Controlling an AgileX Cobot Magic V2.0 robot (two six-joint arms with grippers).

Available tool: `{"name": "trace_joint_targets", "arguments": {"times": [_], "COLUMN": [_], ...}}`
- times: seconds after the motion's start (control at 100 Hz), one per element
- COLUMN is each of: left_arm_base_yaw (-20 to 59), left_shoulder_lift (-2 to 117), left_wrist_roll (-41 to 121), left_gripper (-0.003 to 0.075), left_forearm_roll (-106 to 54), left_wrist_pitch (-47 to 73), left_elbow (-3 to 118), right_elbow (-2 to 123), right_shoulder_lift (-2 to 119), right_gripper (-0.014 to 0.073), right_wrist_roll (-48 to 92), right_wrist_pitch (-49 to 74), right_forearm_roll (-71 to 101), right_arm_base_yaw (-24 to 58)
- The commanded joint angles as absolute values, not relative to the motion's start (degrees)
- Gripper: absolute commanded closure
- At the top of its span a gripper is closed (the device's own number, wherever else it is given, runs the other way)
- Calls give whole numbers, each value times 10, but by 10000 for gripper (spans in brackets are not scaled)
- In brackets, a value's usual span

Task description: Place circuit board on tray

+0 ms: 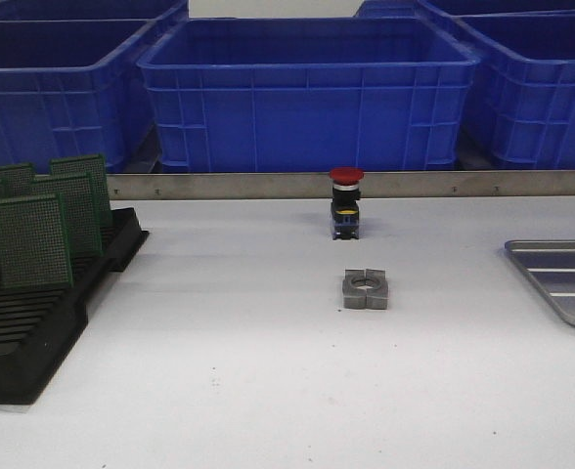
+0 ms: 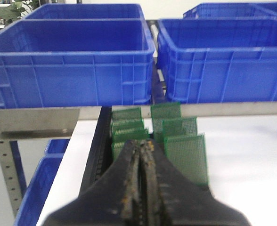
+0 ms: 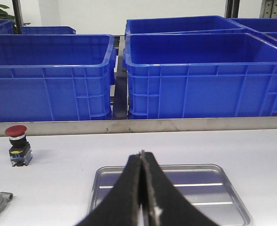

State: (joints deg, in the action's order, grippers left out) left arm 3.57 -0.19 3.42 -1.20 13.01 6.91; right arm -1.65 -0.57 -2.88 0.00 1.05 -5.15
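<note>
With both end effectors closed empty, tightly packed green perforated circuit boards risk being knocked over in the black slotted rack.

1. The light is even and fairly bright, seemingly from overhead; the white table looks pale grey-blue in the front view and shows no hard glare.
2. Shadows are soft and short: a faint one under the metal block and a darker one at the foot of the red-capped button.
3. The black rack, at nine o'clock in the front view, is so dark that its slots barely show.
4. The tray carries a mild sheen in the right wrist view.
5. In both wrist views the near fingers are blurred, and the left wrist view looks softer overall.
6. All frames are slightly grainy.
</note>
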Motion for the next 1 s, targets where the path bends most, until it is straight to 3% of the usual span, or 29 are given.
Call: {"name": "trace_joint_targets", "arguments": {"times": [0.0, 0.38, 0.81, 0.9, 0.99], "left_arm_base_yaw": [34, 34, 34, 34, 34], "left_shoulder_lift": [28, 300, 462, 471, 476], "left_wrist_roll": [29, 35, 49, 49, 49], "left_gripper": [739, 739, 735, 669, 501], "left_forearm_roll": [-38, -38, -37, -37, -37], "left_wrist_pitch": [136, 416, 444, 447, 450], "left_elbow": [151, 450, 521, 521, 521], "right_elbow": [-19, -19, -19, -19, -19], "right_shoulder_lift": [-16, -16, -16, -16, -16], "right_gripper": [663, 663, 663, 663, 663], "right_wrist_roll": [-29, -29, -29, -29, -29], "right_wrist_pitch": [-49, -49, -49, -49, -49], "right_forearm_roll": [4, 4, 4, 4, 4], "right_arm_base_yaw": [-52, -52, -52, -52, -52]}}
